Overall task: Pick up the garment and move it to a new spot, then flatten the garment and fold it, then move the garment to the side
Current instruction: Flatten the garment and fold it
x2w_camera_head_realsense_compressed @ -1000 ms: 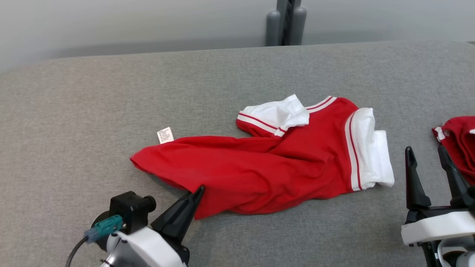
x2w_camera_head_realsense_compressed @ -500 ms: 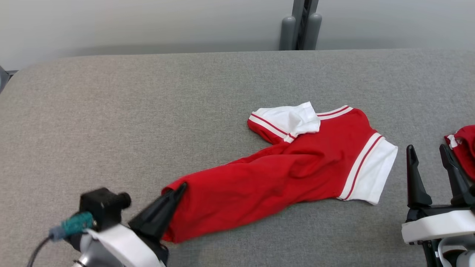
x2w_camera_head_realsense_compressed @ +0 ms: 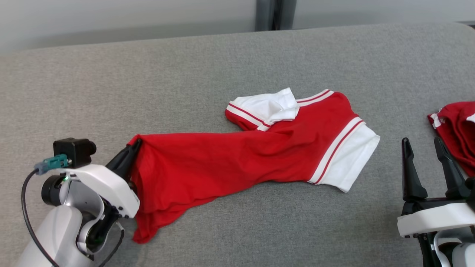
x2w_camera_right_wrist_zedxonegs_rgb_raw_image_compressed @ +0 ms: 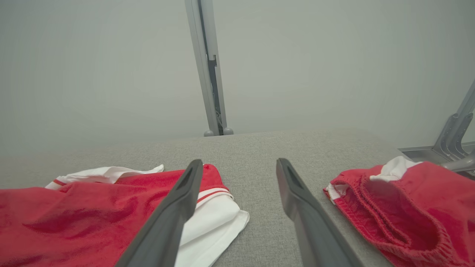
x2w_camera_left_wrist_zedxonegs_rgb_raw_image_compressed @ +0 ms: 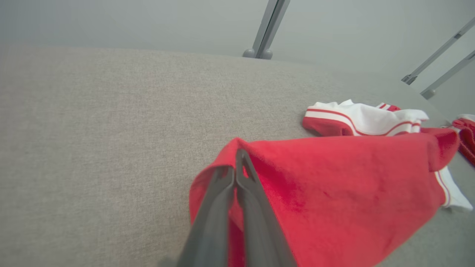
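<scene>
Lying stretched, red garment [x2w_camera_head_realsense_compressed: 222,163], white-trimmed, rumpled

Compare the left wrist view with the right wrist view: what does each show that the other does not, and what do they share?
Left wrist view's own: the left gripper, jaws shut on a red corner of the red and white shirt, held above the grey fabric surface. Right wrist view's own: the right gripper, jaws open and empty, and the elastic waistband of the second red garment. Shared: the shirt, the surface, the grey post behind it, and the second red garment, a sliver at the left wrist view's right edge.
</scene>
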